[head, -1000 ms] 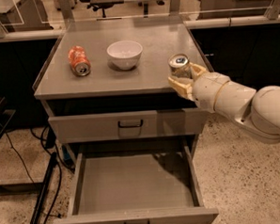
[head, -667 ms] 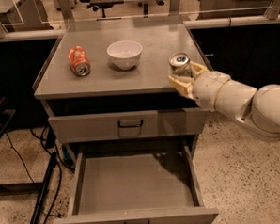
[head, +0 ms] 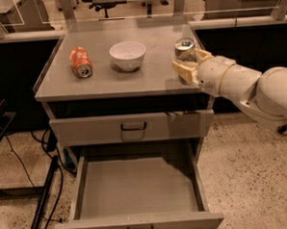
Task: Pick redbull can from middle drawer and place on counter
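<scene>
Redbull can [head: 184, 48]: out of the drawer and held upright just above the counter [head: 146, 80], silver lid up, close to the right edge and towards the front.

Gripper [head: 188, 61]: right at the can, reaching in over the counter's front-right corner and sitting low against the can's body. It is pinching the can.

Arm [head: 248, 84]: a thick white limb coming in from the right, roughly level with the counter top.

Middle drawer [head: 137, 184]: pulled wide open below, with nothing in it that I can see.

Upper drawer [head: 132, 127]: shut, dark loop handle facing out.

Neighbours: an orange soda can [head: 81, 62] lies on its side at the far left and a white bowl [head: 127, 55] sits mid-counter. Both are well apart from the redbull can, so there's no crowding.

Stage: this looks to me like the placing step, very nearly finished.

Doing it well: I'd want the can's base flat on the counter before any release. The release should be even, so neither side drags the can. The retreat should go straight back to the right along the arm's own line, not left across the can.

Handling: the can is slim and tall, so I'd expect it to tip at a light nudge.

Risk: it is near the right edge, and a clumsy withdrawal could topple it or push it off the counter.
</scene>
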You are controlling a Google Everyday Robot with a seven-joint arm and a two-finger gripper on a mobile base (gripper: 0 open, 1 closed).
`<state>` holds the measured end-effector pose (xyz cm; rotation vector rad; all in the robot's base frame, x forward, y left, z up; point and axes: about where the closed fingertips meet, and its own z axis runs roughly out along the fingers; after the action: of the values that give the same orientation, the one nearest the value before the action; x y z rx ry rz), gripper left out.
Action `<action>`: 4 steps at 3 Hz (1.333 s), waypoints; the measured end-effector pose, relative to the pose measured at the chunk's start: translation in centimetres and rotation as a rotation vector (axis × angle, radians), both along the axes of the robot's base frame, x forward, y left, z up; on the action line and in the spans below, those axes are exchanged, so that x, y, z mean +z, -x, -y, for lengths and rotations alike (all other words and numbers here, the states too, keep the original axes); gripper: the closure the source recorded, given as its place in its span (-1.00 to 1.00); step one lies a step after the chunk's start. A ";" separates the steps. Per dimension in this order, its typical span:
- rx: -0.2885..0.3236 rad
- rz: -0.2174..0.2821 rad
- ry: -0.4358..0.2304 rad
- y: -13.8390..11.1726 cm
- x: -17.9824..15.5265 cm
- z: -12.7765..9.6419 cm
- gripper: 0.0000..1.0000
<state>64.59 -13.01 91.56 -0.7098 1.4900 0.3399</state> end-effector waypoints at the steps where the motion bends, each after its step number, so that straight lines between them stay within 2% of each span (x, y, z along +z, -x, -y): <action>1: 0.009 -0.046 -0.041 -1.1 -0.2 0.2 1.00; 3: 0.018 -0.107 -0.094 -3.2 0.1 1.4 1.00; 4: 0.054 -0.159 -0.147 -6.2 -1.6 0.2 1.00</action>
<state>70.77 -13.20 89.99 -0.6176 1.5789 0.5526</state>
